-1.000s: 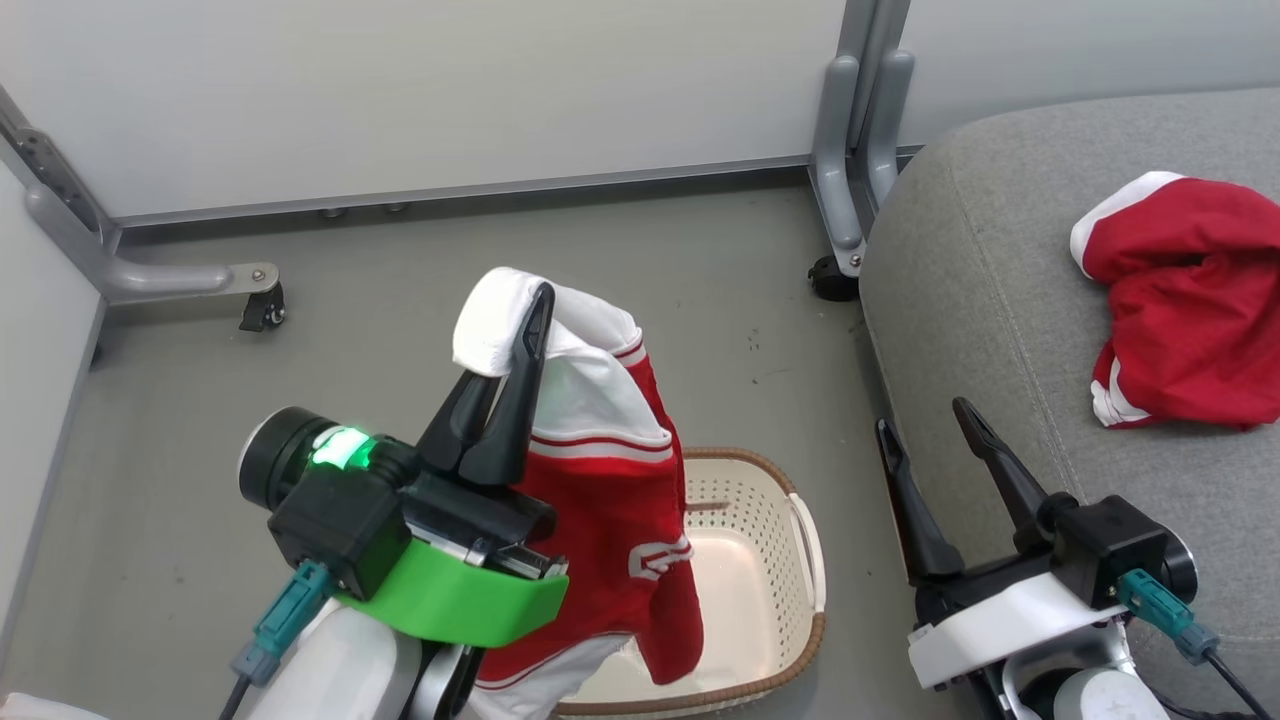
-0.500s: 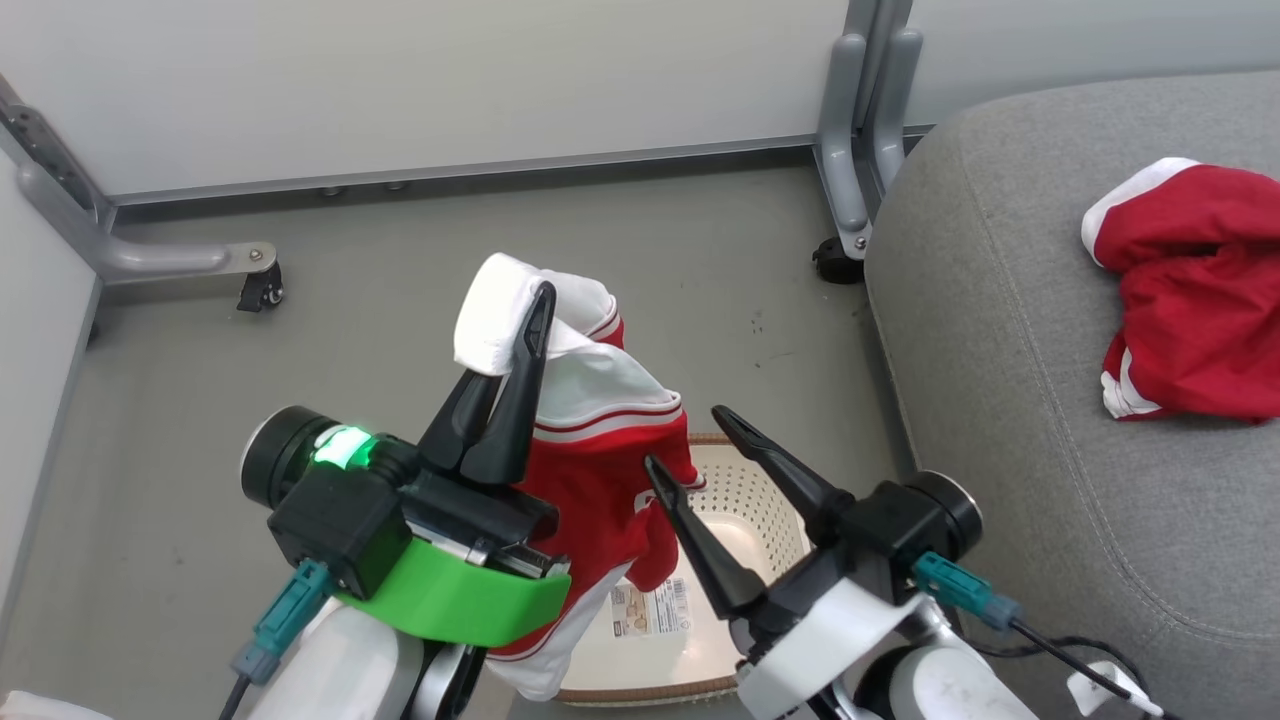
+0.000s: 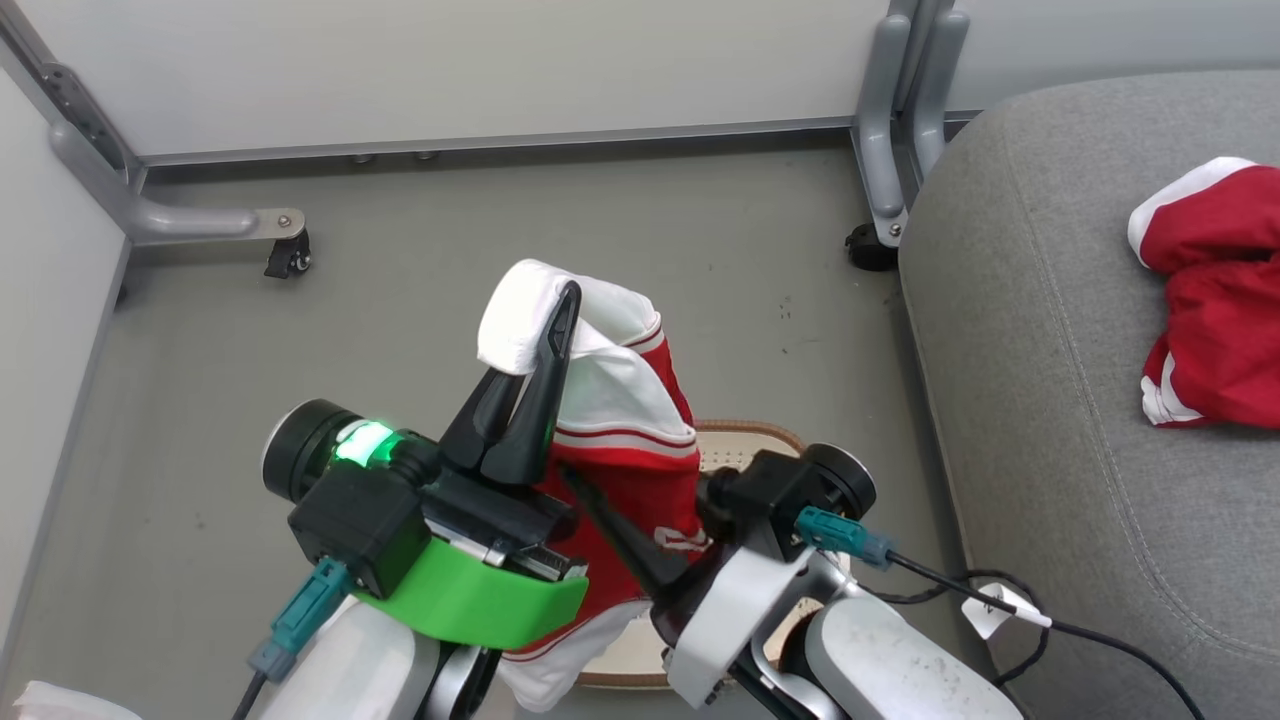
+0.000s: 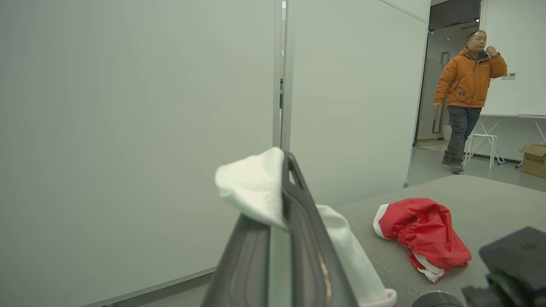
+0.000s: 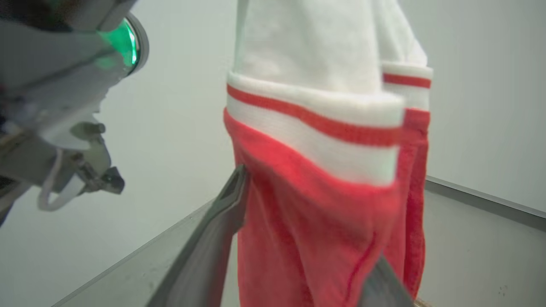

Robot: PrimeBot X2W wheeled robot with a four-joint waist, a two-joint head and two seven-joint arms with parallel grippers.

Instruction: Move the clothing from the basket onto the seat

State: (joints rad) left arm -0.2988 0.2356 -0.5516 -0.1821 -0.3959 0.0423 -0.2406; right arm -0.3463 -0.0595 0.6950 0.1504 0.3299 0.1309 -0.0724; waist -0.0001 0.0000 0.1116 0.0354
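At the centre of the head view, the left gripper (image 3: pixel 540 360) had its two long dark fingers pressed together on the thick white cuff of a soft red-and-white garment (image 3: pixel 625 450), which hung from them in loose folds above the white perforated plastic basket (image 3: pixel 750 432) with its brown woven-look rim. In the left wrist view the pale cuff (image 4: pixel 256 183) bulged out at the left of the tapered fingers. The right gripper (image 3: pixel 640 480), at lower centre, had its fingers spread apart on either side of the hanging red fabric; in the right wrist view one grey fingertip (image 5: pixel 236 179) touched the cloth just below a white band with a thin red stripe (image 5: pixel 324 128). At the right, the light grey upholstered seat cushion (image 3: pixel 1050 400), rounded and seamed, carried a second red garment (image 3: pixel 1215 300), crumpled and white-trimmed, near the right edge. The basket stood on the smooth grey floor (image 3: pixel 400 330).
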